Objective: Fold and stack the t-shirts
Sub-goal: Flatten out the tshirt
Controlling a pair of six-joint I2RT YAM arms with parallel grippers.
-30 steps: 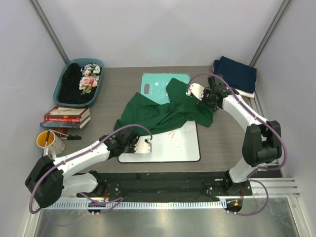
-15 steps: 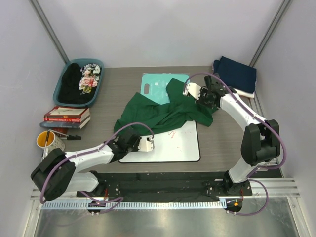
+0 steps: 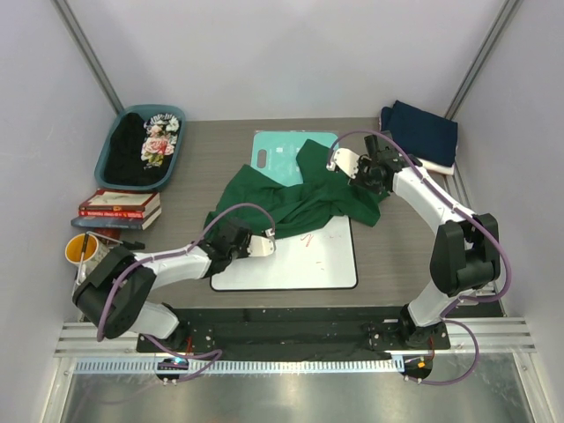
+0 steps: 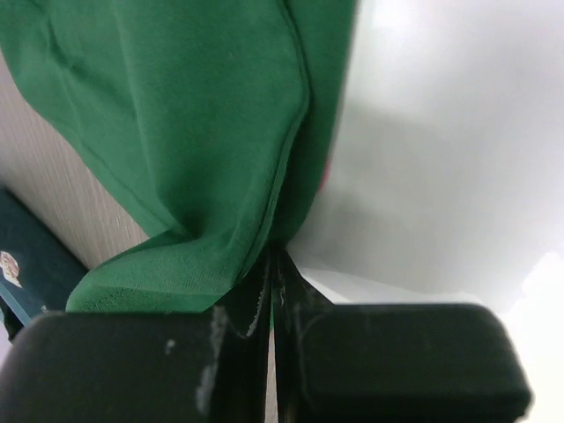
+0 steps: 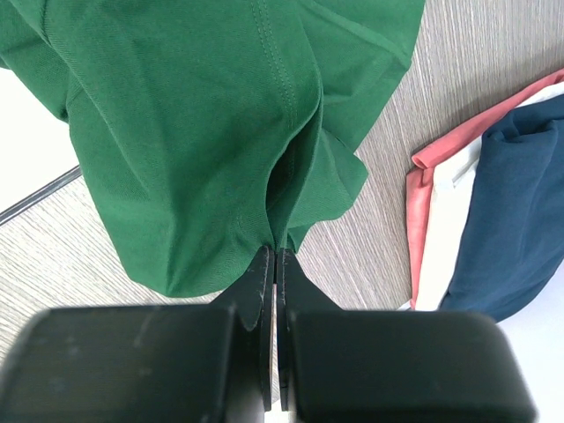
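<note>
The dark green t-shirt (image 3: 291, 198) lies crumpled across the teal board and the whiteboard. My left gripper (image 3: 234, 238) is shut on its near left hem; the left wrist view shows the cloth (image 4: 194, 132) bunched into the closed tips (image 4: 273, 253). My right gripper (image 3: 374, 176) is shut on the shirt's right edge, with the cloth (image 5: 203, 115) pinched at the tips (image 5: 276, 251). The folded navy (image 3: 423, 132), white (image 5: 449, 229) and reddish (image 5: 425, 198) shirts are stacked at the back right. The black floral shirt (image 3: 145, 145) lies in the basket.
A teal basket (image 3: 179, 157) stands at the back left. The teal board (image 3: 278, 154) and the whiteboard (image 3: 308, 260) lie mid-table, partly under the green shirt. Books (image 3: 119, 207), a pen and a yellow mug (image 3: 88, 256) sit at the left edge.
My left gripper has moved back, off the whiteboard's near part to the shirt's hem. My right gripper has stayed nearly still with the cloth.
</note>
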